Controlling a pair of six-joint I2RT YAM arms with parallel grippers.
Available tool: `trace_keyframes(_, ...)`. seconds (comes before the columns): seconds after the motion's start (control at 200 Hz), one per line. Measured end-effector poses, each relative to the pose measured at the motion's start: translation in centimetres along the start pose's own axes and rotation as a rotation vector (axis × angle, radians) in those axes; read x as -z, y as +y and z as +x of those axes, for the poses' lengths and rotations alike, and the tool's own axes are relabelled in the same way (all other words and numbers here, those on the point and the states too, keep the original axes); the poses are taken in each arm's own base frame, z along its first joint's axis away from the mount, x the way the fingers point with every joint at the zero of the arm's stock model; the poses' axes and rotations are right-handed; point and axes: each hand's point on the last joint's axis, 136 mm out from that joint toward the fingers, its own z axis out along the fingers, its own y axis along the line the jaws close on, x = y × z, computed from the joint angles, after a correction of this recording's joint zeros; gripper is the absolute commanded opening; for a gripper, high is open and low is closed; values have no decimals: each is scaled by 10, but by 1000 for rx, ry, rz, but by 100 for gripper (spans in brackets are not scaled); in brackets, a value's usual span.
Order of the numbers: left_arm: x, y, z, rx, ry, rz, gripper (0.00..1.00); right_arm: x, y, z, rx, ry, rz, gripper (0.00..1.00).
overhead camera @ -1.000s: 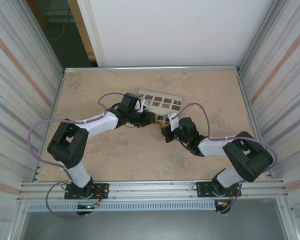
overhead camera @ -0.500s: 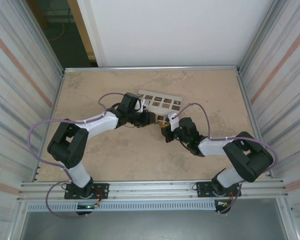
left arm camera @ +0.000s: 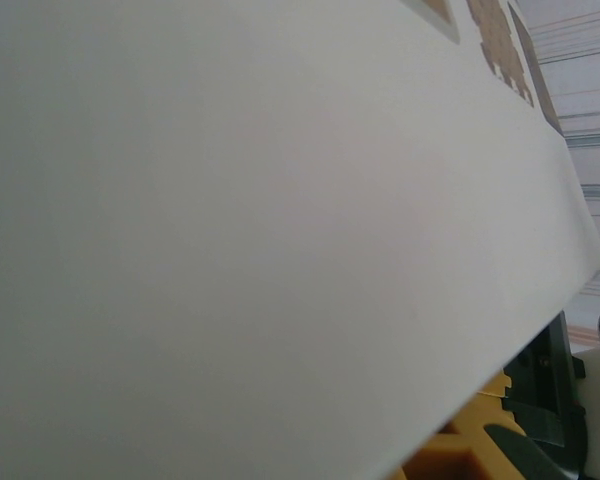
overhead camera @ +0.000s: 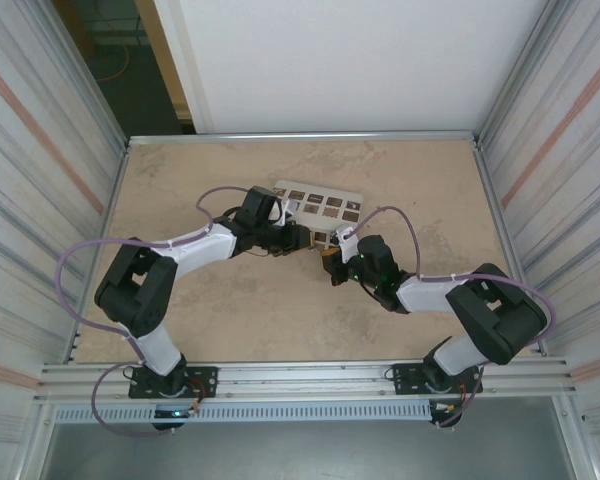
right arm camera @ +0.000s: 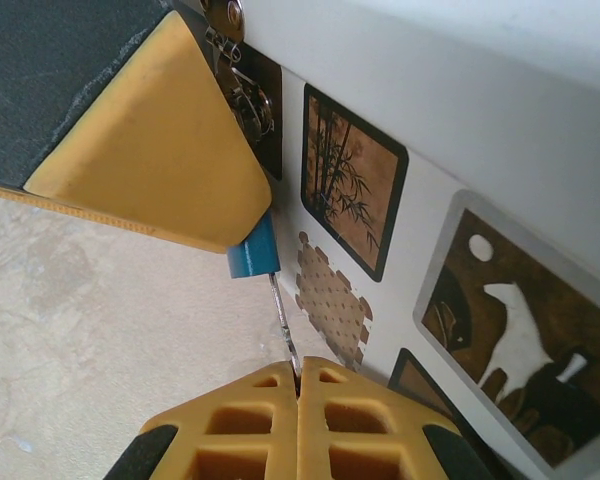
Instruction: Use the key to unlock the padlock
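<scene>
Top view: both arms meet near the middle of the table (overhead camera: 230,310), at the near edge of the white box (overhead camera: 325,203) w/ brown picture squares. The left gripper (overhead camera: 302,238) comes from the left and the right gripper (overhead camera: 332,265) from the right, tips just beside each other.

Right wrist view: the padlock (right arm camera: 252,252) is a tiny blue body. Only its lower corner shows, under one big yellow finger pad (right arm camera: 150,170) of the left gripper. It sits against the side of the white box (right arm camera: 500,120), well above the table (right arm camera: 80,330), below a small metal latch (right arm camera: 242,85). The face of the padlock that shows points down in this view, toward the right gripper.

The key (right arm camera: 282,325) is a thin silvery shaft. Its long axis goes from the blue body down and a bit to the right, approx. in line w/ the right gripper (right arm camera: 298,385). The upper end meets the blue body; the lower end is between the yellow fingertips.

Right gripper: fingers closed together, pinching the key. Left gripper: one pad lies over the padlock, but the 2nd finger is hidden, so I cannot tell how far it is open or if it really grips.

Left wrist view: the white box (left arm camera: 230,250) is very close to the lens, blurred.
</scene>
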Motion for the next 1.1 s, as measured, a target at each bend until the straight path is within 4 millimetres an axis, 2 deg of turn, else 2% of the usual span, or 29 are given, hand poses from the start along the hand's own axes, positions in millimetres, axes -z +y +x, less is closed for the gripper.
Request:
trace_keyframes(0.611, 0, 0, 0, 1, 0, -1, 20, -2, 0, 0, -6, 6, 0, 0)
trace_keyframes(0.877, 0, 2, 2, 7, 4, -3, 20, -7, 3, -14, -13, -27, -12, 0)
trace_keyframes(1.102, -1, 3, 3, 15, 5, -4, 20, -8, 4, -16, -18, -37, -18, 0)
